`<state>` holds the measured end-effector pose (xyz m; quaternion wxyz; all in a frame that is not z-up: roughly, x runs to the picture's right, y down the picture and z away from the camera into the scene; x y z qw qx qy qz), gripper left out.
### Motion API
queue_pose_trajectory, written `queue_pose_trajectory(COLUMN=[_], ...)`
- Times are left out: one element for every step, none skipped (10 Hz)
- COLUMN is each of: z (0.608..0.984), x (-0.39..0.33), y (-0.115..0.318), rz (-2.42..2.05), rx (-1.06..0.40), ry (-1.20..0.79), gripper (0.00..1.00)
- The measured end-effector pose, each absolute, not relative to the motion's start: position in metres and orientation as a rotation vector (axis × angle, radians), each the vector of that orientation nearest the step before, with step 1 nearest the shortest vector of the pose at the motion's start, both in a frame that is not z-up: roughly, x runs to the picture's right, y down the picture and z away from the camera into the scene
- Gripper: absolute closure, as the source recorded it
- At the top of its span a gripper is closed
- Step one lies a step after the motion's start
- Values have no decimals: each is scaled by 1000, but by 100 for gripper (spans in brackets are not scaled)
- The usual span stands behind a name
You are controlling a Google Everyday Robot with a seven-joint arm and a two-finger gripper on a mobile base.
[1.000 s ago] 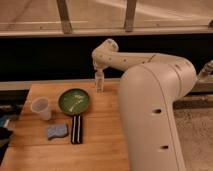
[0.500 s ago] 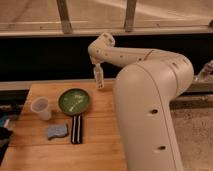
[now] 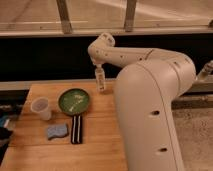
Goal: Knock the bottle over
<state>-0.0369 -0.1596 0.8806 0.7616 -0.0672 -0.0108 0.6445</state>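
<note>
Gripper (image 3: 98,69) is hanging from the wrist of the white arm (image 3: 150,95), right at the top of the bottle (image 3: 100,82). It is clenched shut, but I cannot tell whether it is grasping anything, nor whether it is touching the cap.

The bottle is standing upright near the far edge of the wooden table (image 3: 30,150), just right of the green plate (image 3: 75,101). A translucent cup (image 3: 41,107) is standing left of the plate, apart from it. A blue sponge (image 3: 57,131) is lying in front of the cup, and a dark ribbed strip (image 3: 76,129) is lying just beside the sponge, its far end reaching the plate's rim.

The arm's bulky body is filling the foreground and hiding the table's right side. Pale bits on the plate are hard to make out. The bottle's whitish label is too blurred to read.
</note>
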Motion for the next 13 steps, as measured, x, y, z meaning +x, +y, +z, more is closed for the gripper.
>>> queue_pose_trajectory(z=[880, 880, 881, 884, 886, 886, 886, 886, 886, 886, 886, 886, 886], x=[-34, -31, -24, -19, -14, -14, -14, -16, -16, -16, -15, -15, -15], y=[-152, -145, -136, -125, -115, -110, -109, -109, -109, -109, -109, -109, -109], rz=[1398, 1393, 1384, 1370, 1354, 1344, 1343, 1340, 1341, 1340, 1341, 1341, 1341], rx=[-166, -192, -233, -273, -313, -334, -339, -340, -340, -339, -339, -339, -339], ry=[10, 36, 85, 126, 157, 171, 173, 171, 171, 171, 171, 171, 172], gripper=[99, 95, 92, 89, 87, 87, 87, 87, 87, 87, 88, 92, 94])
